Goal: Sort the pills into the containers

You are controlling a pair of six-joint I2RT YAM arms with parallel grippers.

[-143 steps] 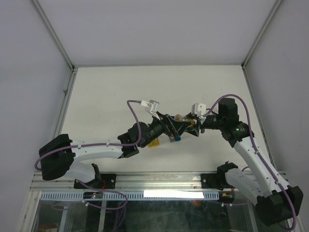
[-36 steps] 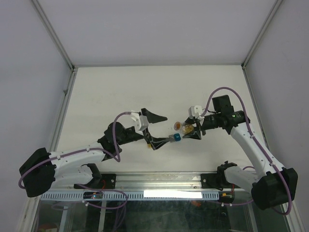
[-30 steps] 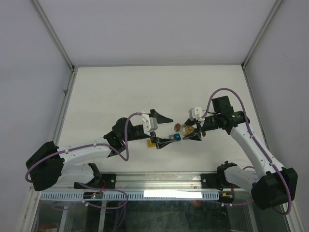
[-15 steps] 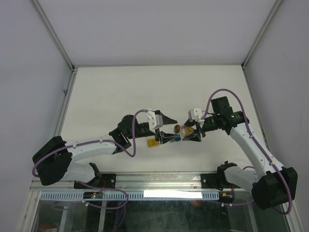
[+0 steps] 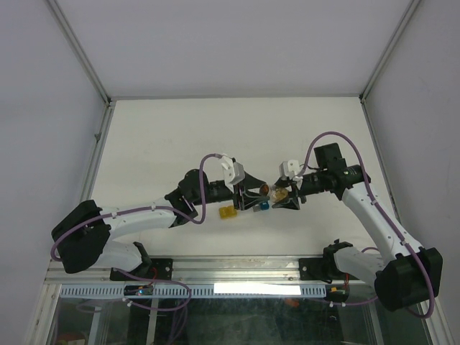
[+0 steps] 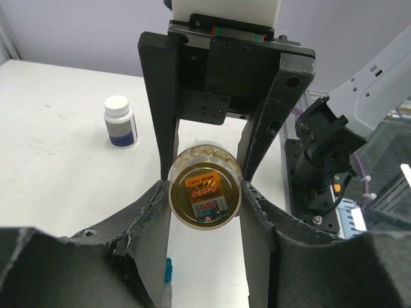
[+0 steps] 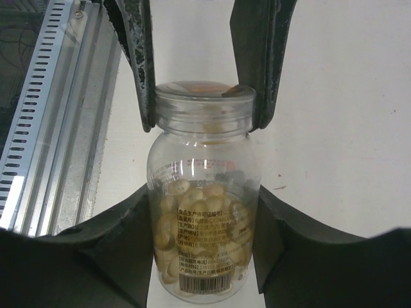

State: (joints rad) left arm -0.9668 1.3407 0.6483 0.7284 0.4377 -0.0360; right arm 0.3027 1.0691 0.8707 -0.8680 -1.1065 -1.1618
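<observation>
Axis: vial (image 7: 203,218) points its cap (image 7: 204,96) toward left pincer (image 6: 204,196).
Left pincer: pinching cap.
Right pincer (image 7: 203,212): clamping vial body.

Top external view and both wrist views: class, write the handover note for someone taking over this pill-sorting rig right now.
Right gripper: shut on the pill bottle body, holding it sideways above the table.
Left gripper: shut on the lid, which is still on.
Pills: all that show are inside the bottle.
Containers: strip on the table below the grippers, yellow one nearer the left arm, blue one by the bottle.
Done: bottle lifted, lid gripped.
Left: remove the lid, portion pills into the containers.
</observation>
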